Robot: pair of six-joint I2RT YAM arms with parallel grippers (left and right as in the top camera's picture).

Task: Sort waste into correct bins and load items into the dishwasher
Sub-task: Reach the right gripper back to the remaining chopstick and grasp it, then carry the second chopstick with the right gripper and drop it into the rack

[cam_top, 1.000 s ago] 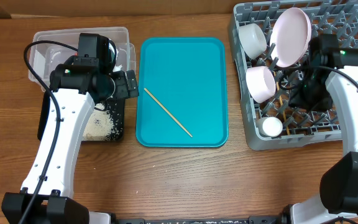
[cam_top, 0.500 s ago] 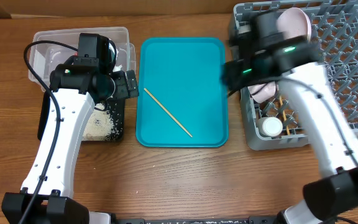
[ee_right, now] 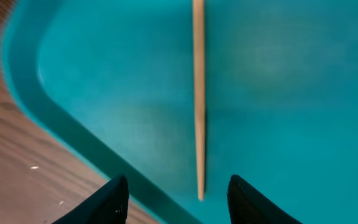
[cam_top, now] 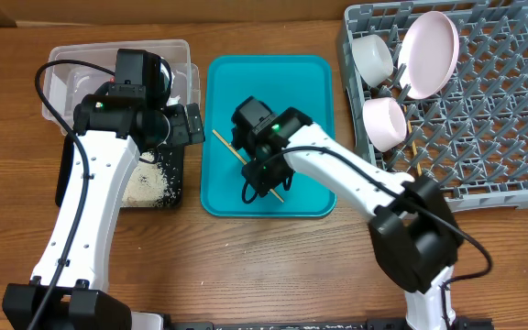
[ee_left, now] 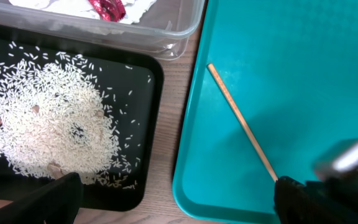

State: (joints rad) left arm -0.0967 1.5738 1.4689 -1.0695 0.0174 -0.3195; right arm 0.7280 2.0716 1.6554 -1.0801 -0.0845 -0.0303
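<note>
Overhead view is showing the right tool (cam_top: 257, 179) hovering low over the teal tray (cam_top: 291, 92). Its own arm is covering the fingers, so the opening cannot be read from above. The same arm is hiding the middle of the chopstick (cam_top: 223, 142), leaving only the two ends exposed. Right wrist view is supplying the missing detail: both fingers (ee_right: 114, 193) are standing apart with nothing clamped. The near end of the chopstick is lying flat on the tray floor between them, touching neither. The left tool (cam_top: 189, 124) is hanging beside the tray's left edge, and its opening is likewise unreadable from overhead. Left wrist view is showing its fingertips (ee_left: 61, 193) spread fully wide and gripping nothing, both cut off by the bottom edge. That view is also revealing the rice (ee_left: 48, 124) heaped on the black tray (ee_left: 148, 81), of which the overhead view is showing only a part below the arm. The clear tub (ee_left: 185, 25) is being cropped at the top of the frame. Only scraps of the red wrapper (ee_left: 107, 7) and white napkin (ee_left: 142, 6) inside it are appearing. The right tool is registering there only as a blurred shape at lower right. Only the overhead view is showing the dish rack (cam_top: 502, 110), which is sitting at the right of the worktop (cam_top: 337, 266) and running out of frame. It is carrying the plate (cam_top: 429, 53) on edge, with the far bowl (cam_top: 372, 57) and near bowl (cam_top: 383, 122) along its left side.
</note>
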